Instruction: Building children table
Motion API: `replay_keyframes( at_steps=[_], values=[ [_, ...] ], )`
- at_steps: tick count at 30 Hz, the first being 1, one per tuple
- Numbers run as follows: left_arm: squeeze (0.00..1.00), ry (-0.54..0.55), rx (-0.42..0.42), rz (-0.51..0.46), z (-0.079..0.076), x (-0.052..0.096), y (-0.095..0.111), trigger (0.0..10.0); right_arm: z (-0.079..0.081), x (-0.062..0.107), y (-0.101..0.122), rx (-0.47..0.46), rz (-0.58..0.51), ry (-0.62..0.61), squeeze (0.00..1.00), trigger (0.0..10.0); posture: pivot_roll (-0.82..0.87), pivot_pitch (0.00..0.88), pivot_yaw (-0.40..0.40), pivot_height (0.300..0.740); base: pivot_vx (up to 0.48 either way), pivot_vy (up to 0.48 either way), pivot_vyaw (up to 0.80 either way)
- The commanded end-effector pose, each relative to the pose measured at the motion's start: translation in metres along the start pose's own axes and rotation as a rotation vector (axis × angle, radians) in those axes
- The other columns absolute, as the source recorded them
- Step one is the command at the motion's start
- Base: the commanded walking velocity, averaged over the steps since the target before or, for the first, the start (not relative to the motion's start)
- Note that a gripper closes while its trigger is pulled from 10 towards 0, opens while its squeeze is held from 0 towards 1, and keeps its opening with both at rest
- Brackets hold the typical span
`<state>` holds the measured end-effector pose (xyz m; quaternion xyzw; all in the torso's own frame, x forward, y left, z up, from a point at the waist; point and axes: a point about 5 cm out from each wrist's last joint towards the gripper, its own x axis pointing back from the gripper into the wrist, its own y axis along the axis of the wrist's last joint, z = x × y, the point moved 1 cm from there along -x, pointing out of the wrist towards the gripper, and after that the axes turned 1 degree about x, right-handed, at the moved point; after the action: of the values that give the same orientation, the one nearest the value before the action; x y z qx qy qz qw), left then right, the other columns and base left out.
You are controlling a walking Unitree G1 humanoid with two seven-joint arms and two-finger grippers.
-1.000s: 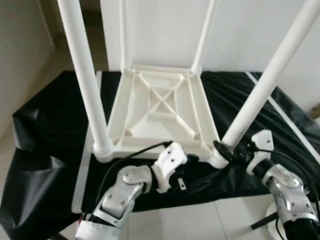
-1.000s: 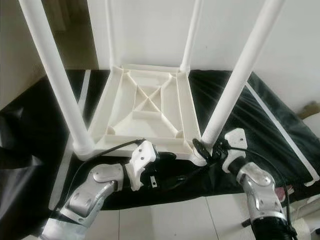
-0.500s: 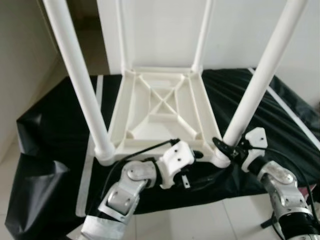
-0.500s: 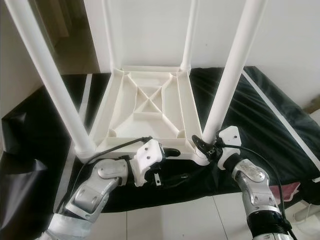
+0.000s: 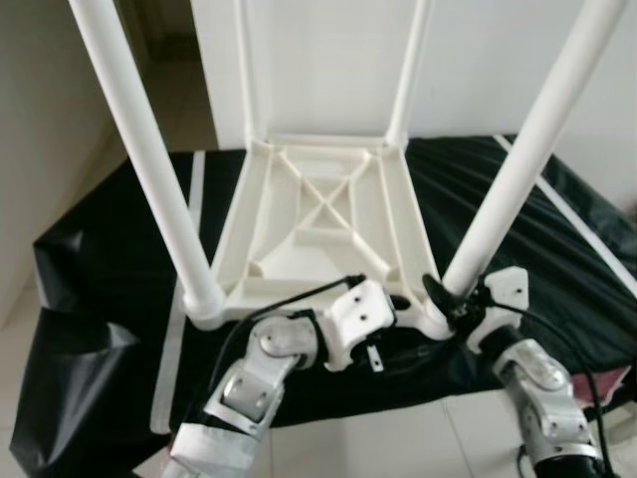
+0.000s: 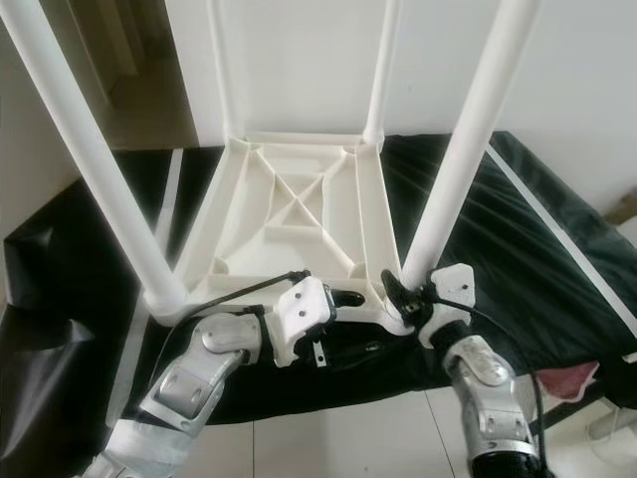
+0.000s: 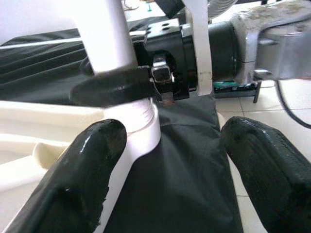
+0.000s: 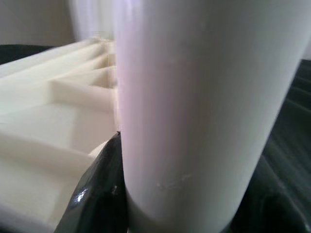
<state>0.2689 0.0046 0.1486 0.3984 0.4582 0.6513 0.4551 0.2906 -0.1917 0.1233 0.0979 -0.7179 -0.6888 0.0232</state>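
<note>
While the upturned children's table (image 5: 318,214) rests on black sheeting (image 5: 100,249), I see my right gripper (image 6: 398,296) clamped on its near-right leg (image 5: 503,204); the left wrist view shows the left gripper (image 7: 165,165) with fingers apart beside that socket.

Two silver arms here, both built from rounded, brushed-metal segments with dark round fasteners dotting the casings. The left gripper (image 5: 390,302) carries a chunky white angular housing with a few small dark holes in its face, and a thin black cable loops over its back (another trails below it). The right gripper (image 5: 445,301) has a matching white bracket, black cabling running along the forearm. Fingers (image 7: 77,184) are glossy black, thick and rounded; a shiny metal screw sits at the right gripper's black knuckle.
</note>
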Motion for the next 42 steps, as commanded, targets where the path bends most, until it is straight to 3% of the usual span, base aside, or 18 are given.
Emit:
replay_keyframes(
  at_steps=[1,4,7,9,10,12,14,16,20,21,22,23,27,30,38,39,41,42],
  values=[
    [0.00,0.250,-0.004,-0.001,0.018,0.002,0.000,10.0,-0.010,0.006,-0.013,-0.028,0.067,-0.126,0.00,10.0,0.01,0.000,-0.011,0.740,0.000,0.000,0.00],
    [0.00,0.257,0.000,-0.002,0.019,0.002,0.000,10.0,-0.008,0.004,-0.014,-0.049,0.075,-0.195,0.00,10.0,0.02,0.000,-0.018,0.740,0.000,0.000,0.00],
    [0.00,0.281,-0.004,-0.001,0.019,0.004,-0.002,10.0,-0.002,0.005,-0.029,-0.092,0.173,-0.460,0.00,10.0,0.03,0.000,-0.025,0.740,0.000,0.000,0.00],
    [0.00,0.281,-0.004,-0.001,0.019,0.004,-0.002,10.0,-0.002,0.005,-0.029,-0.092,0.173,-0.460,0.00,10.0,0.03,0.000,-0.025,0.740,0.000,0.000,0.00],
    [0.00,0.293,-0.004,0.004,0.019,0.004,-0.002,10.0,0.001,0.004,-0.033,-0.115,0.196,-0.523,0.00,10.0,0.04,0.000,-0.027,0.740,0.000,0.000,0.00],
    [0.00,0.311,0.019,-0.010,0.020,0.006,-0.001,10.0,0.016,-0.001,-0.037,-0.157,0.227,-0.534,0.00,10.0,0.06,0.000,-0.025,0.740,0.000,0.000,0.00],
    [0.00,0.311,0.019,-0.010,0.020,0.006,-0.001,10.0,0.016,-0.001,-0.037,-0.157,0.227,-0.534,0.00,10.0,0.06,0.000,-0.025,0.740,0.000,0.000,0.00],
    [0.00,0.258,0.039,-0.033,0.014,0.007,-0.001,10.0,0.030,-0.008,-0.034,-0.172,0.210,-0.433,0.00,10.0,0.06,0.000,-0.030,0.740,0.000,0.000,0.00],
    [0.00,0.238,0.069,-0.031,0.011,0.006,-0.003,10.0,0.024,-0.006,-0.029,-0.150,0.183,-0.432,0.00,10.0,0.06,0.000,-0.035,0.740,0.000,0.000,0.00],
    [0.00,0.244,0.076,-0.029,0.012,0.006,-0.004,10.0,0.022,-0.006,-0.027,-0.148,0.181,-0.437,0.26,10.0,0.06,0.000,-0.038,0.740,0.000,0.000,0.00],
    [0.00,0.247,0.080,-0.029,0.013,0.005,-0.004,10.0,0.022,-0.006,-0.026,-0.145,0.180,-0.439,0.26,10.0,0.06,0.000,-0.038,0.740,0.000,0.000,0.00],
    [0.00,0.254,0.083,-0.037,0.014,0.005,-0.003,10.0,0.020,-0.006,-0.024,-0.138,0.174,-0.450,1.00,10.0,0.05,0.000,-0.042,0.740,0.000,0.000,0.00],
    [0.00,0.257,0.088,-0.045,0.014,0.003,-0.002,10.0,0.017,-0.007,-0.021,-0.135,0.158,-0.459,1.00,10.0,0.05,0.000,-0.046,0.740,0.000,0.000,0.00],
    [0.00,0.266,0.065,-0.052,0.014,0.004,-0.001,10.0,0.013,-0.009,-0.013,-0.050,0.118,-0.404,1.00,10.0,0.05,0.000,-0.057,0.740,0.000,0.000,0.00],
    [0.00,0.279,0.056,-0.051,0.016,0.003,0.000,10.0,0.005,-0.008,-0.012,-0.040,0.108,-0.340,1.00,10.0,0.05,0.000,-0.062,0.740,0.000,0.000,0.00],
    [0.00,0.278,0.061,-0.049,0.016,0.003,0.000,10.0,-0.004,-0.008,-0.010,-0.027,0.096,-0.293,0.54,10.0,0.05,0.000,-0.061,0.740,0.000,0.000,0.00],
    [0.00,0.278,0.061,-0.049,0.016,0.003,0.000,10.0,-0.004,-0.008,-0.010,-0.027,0.096,-0.293,0.54,10.0,0.05,0.000,-0.061,0.740,0.000,0.000,0.00],
    [0.00,0.268,0.065,-0.046,0.015,0.002,0.000,10.0,-0.008,-0.008,-0.009,-0.031,0.092,-0.258,0.00,10.0,0.05,0.000,-0.059,0.740,0.000,0.000,0.00]
  ],
)
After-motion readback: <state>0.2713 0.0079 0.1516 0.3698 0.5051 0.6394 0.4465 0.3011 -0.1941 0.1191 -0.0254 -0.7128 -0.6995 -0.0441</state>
